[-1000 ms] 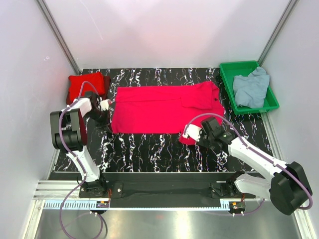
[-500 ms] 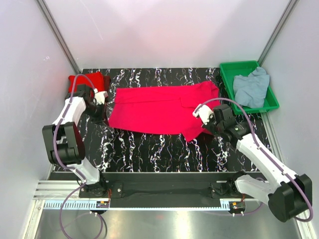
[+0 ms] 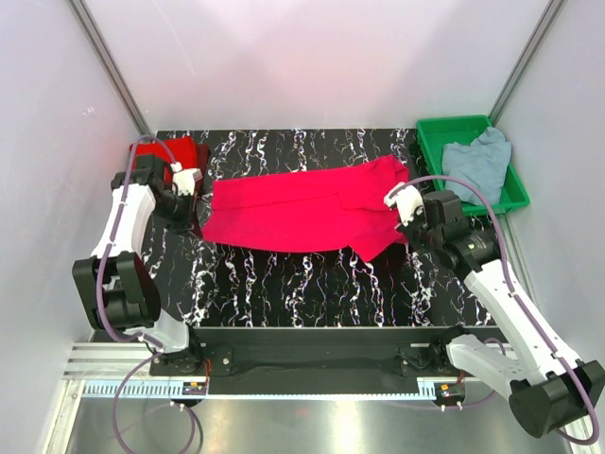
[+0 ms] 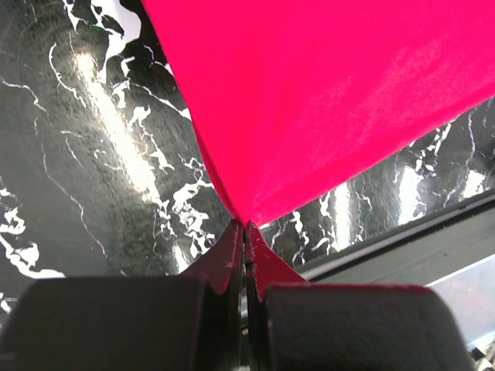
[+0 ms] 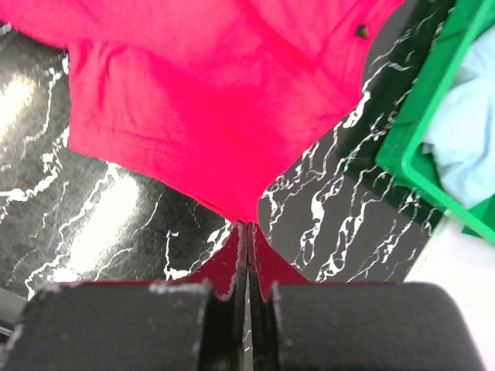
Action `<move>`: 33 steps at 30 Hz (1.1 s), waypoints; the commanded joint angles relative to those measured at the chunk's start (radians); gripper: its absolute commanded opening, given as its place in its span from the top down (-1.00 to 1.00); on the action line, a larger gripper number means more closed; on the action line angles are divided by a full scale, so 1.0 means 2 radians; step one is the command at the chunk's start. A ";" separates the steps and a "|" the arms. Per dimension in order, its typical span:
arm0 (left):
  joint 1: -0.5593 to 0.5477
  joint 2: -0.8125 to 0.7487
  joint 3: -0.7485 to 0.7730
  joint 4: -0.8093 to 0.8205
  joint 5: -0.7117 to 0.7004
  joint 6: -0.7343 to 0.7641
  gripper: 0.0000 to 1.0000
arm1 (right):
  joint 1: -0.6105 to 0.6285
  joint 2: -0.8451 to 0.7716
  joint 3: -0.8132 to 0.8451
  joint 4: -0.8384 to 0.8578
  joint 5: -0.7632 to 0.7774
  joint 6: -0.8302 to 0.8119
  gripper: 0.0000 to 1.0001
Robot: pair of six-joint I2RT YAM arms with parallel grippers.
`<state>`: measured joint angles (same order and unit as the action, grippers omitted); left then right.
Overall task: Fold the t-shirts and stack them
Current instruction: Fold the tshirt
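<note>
Two robot arms bolted at the near edge of a black, white-veined marble-look bench (image 3: 284,284) reach out over its middle, one on each side of a large crimson short-sleeved cloth t-shirt (image 3: 302,208). The left claw (image 4: 246,232) is pressed together on a left-hand corner of that shirt; its wrist camera shows the dark fingers meeting with only a thin fold of red cloth between them, and the fabric fanning away from the pinch with the glossy bench visible below it. The right claw (image 5: 247,228) is likewise clamped on a point of the shirt's right side, the cloth spreading out from the closed tips and a hemmed edge hanging towards the bench on the left of that view. From above, the crimson shirt stretches left to right between the two claws across the centre of the bench, with a loose flap drooping at its near right, just beside the right claw. How much of the shirt is lifted clear of the surface cannot be told from the overhead view. At the far left corner, just behind the left arm's wrist, lies a folded bright red t-shirt (image 3: 187,151), partly crossed by the arm and its purple cable. At the far right corner stands a green rectangular plastic tray (image 3: 454,122), and a crumpled pale grey-blue t-shirt (image 3: 477,161) lies inside it, one edge riding over the tray's right rim.
</note>
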<state>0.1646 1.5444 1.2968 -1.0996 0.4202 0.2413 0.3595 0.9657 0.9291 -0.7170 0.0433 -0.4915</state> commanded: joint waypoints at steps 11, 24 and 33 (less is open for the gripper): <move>0.003 0.025 0.114 -0.045 0.018 0.013 1.00 | -0.006 0.052 0.067 0.073 -0.004 -0.021 1.00; 0.004 0.163 0.220 -0.061 0.005 0.026 1.00 | -0.022 0.206 0.153 0.187 0.006 -0.055 1.00; 0.002 0.287 0.353 -0.091 -0.001 0.024 1.00 | -0.059 0.373 0.299 0.216 0.003 -0.046 1.00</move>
<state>0.1650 2.0556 1.9213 -1.2476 0.4297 0.2810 0.2665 1.6543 1.4200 -0.3515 0.0433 -0.5854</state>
